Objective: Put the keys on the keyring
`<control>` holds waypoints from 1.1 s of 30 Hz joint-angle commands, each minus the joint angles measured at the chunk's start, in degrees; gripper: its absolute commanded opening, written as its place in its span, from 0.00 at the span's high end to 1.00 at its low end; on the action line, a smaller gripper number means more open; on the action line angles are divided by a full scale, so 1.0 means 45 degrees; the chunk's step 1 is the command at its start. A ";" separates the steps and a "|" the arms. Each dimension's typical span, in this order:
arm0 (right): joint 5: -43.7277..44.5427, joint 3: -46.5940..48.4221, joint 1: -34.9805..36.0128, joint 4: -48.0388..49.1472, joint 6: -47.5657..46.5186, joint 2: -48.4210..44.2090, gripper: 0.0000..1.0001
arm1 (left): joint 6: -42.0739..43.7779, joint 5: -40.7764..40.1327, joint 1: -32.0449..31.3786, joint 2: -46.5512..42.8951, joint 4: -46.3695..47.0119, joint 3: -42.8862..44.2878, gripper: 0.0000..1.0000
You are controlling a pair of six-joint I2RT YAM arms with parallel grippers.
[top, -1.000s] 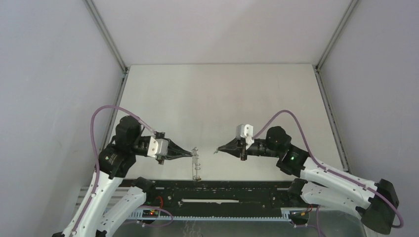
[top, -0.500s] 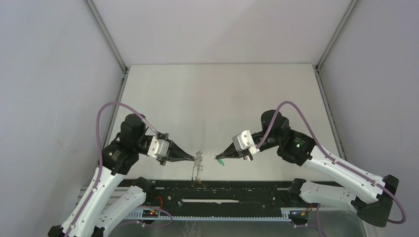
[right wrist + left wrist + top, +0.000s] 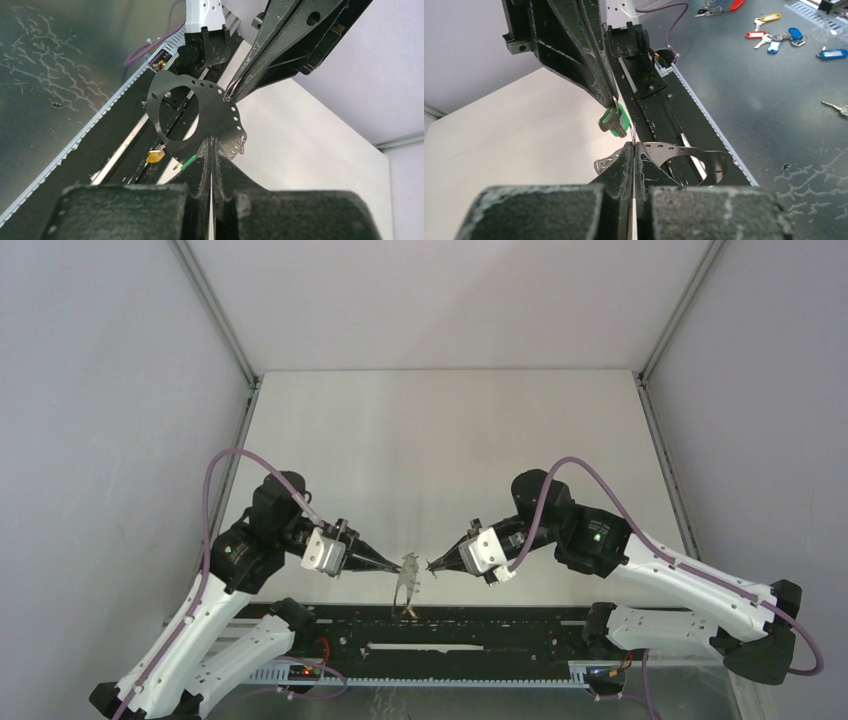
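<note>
Grey metal is catching the light mid-scene: the keyring (image 3: 407,585) is hanging on edge well above the table (image 3: 450,440), between the two arms. The left claw (image 3: 401,563) is reaching in from the left and pinching the keyring by its perforated rim, fingers pressed flat together on the plate. The right claw (image 3: 432,564) is facing it from the right, tip very near the ring, and is pinching the green key (image 3: 615,121) at its head end, with the key's small wire loop sitting right at the fingertips.

The yellow key (image 3: 155,156) is dangling below the keyring's lower rim and is probably hooked on already, though the join is too small to make out.

Judging from that, the step in hand is getting the green key onto the ring, with the task looking about half done. The next move is asking for fine work. The right claw needs to line the wire loop up with one of the rim holes and thread it through. Meanwhile the left claw must be holding the plate steady, since a thin plate gripped at one point on its rim could swing or twist under a push.
</note>
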 commanded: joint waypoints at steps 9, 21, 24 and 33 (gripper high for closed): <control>0.1100 0.0525 0.0850 0.1326 -0.0846 -0.0089 1.00 | -0.1418 0.0474 -0.0385 0.0176 0.1670 0.0701 1.00; 0.1455 0.0540 0.1413 0.1843 -0.1027 -0.0039 1.00 | -0.2056 0.0184 -0.0397 0.0095 0.2131 0.0450 1.00; 0.1500 0.0539 0.1457 0.1915 -0.1068 -0.0013 1.00 | -0.2142 0.0147 -0.0385 0.0090 0.2178 0.0418 1.00; 0.1768 0.0541 0.1509 0.2184 -0.1053 0.0054 1.00 | -0.2232 0.0035 -0.0400 0.0010 0.2248 0.0386 1.00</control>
